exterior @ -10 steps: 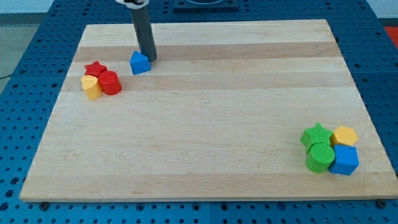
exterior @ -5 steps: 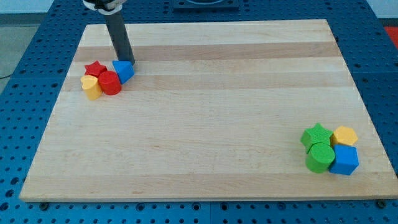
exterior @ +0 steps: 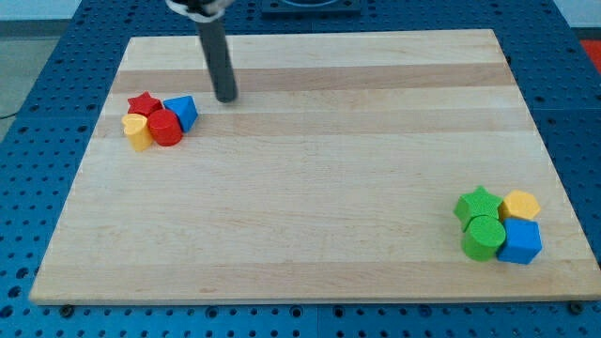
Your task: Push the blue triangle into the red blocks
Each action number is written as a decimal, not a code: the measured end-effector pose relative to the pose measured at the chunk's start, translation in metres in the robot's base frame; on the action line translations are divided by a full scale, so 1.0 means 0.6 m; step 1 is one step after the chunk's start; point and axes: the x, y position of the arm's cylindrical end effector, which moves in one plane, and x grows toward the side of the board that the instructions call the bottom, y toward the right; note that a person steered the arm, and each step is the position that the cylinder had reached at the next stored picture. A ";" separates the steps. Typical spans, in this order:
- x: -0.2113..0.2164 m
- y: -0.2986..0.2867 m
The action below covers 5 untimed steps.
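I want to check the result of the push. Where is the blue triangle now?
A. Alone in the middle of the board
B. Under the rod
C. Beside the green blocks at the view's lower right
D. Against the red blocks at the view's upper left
D: the blue triangle rests against the red cylinder, next to the red star; my tip stands apart, to its right in the view.

surface: pale wooden board (exterior: pixel 310 207) | surround: blue perforated table (exterior: pixel 38 141) | light: even, soft

Triangle (exterior: pixel 183 112) is sitting against the cylinder (exterior: pixel 166 127) near the table's (exterior: pixel 300 207) top-left corner; my tip (exterior: pixel 227 98) is standing just right of it, apart.
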 end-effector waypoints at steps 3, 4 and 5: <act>0.025 -0.087; 0.025 -0.126; 0.025 -0.128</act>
